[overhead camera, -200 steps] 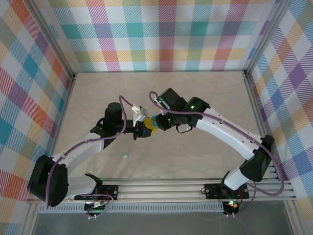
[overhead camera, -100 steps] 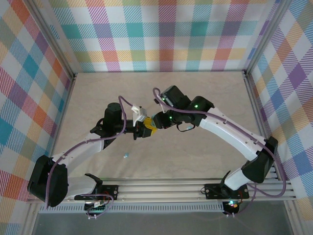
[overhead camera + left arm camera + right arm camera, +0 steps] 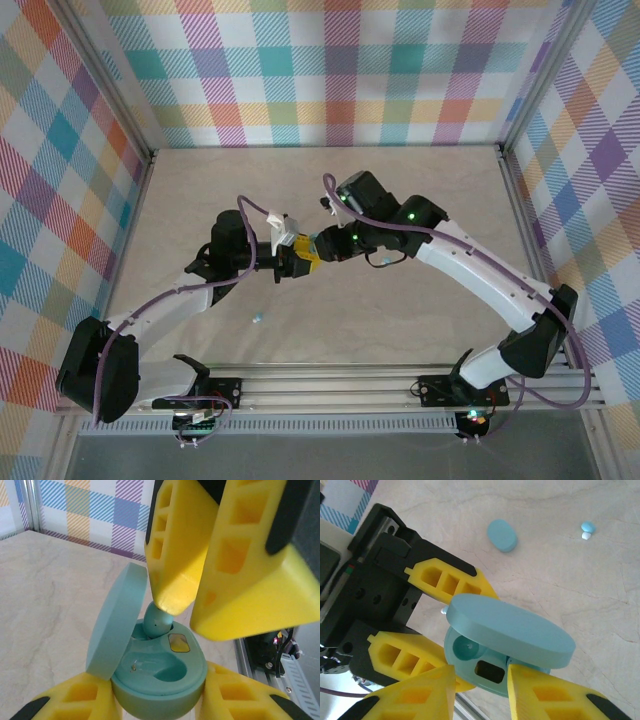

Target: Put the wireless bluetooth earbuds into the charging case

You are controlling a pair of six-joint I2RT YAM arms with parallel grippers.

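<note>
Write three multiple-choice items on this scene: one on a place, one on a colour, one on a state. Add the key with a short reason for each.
1. Where is the open charging case?
A. Flat on the table.
B. Held in the left gripper.
C. Leaning against the back wall.

2. What colour are the gripper fingers?
A. Yellow.
B. Red.
C. White.

3. How is that case's lid?
A. Shut.
B. Swung open.
C. Taken off.

Key: 1 B, the left gripper clamps it from both sides, off the table; 2 A, all four show yellow in the right wrist view; 3 B, it stands raised with the inside exposed.
</note>
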